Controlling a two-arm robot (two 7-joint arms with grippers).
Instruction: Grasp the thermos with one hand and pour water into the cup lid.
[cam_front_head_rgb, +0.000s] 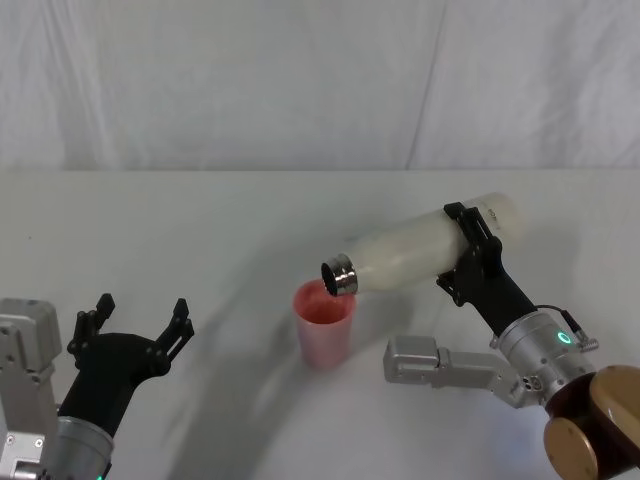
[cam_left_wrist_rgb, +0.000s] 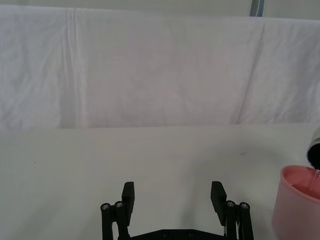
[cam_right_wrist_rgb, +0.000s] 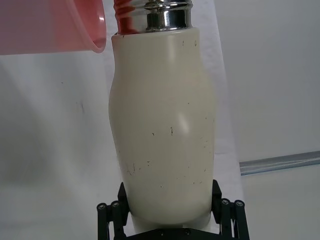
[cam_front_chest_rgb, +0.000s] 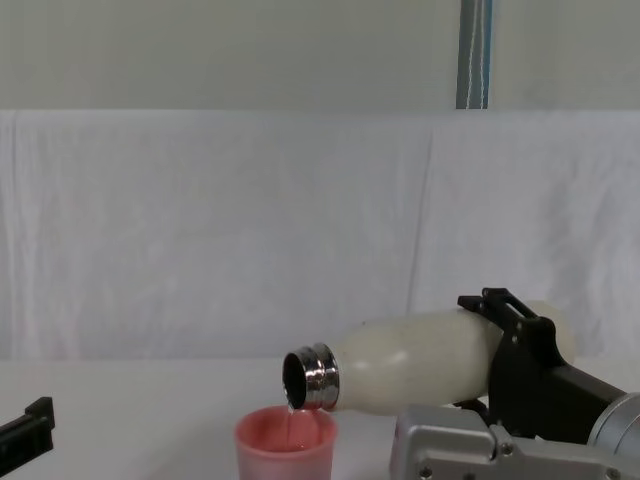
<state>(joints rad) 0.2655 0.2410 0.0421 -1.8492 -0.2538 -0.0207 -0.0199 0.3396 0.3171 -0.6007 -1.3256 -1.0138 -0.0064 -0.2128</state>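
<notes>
The cup lid stood on the table, near its middle. The thermos lay tilted above it, mouth over the lid's rim, body reaching up and to the right. The right gripper clasped the thermos near its base. The left gripper hovered left of the lid, well apart, fingers spread.

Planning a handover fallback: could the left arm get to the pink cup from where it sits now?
Probably yes. The left gripper is open, with bare table between it and the cup lid. From above, though, the tilted thermos neck held by the right gripper overhangs the rim.
</notes>
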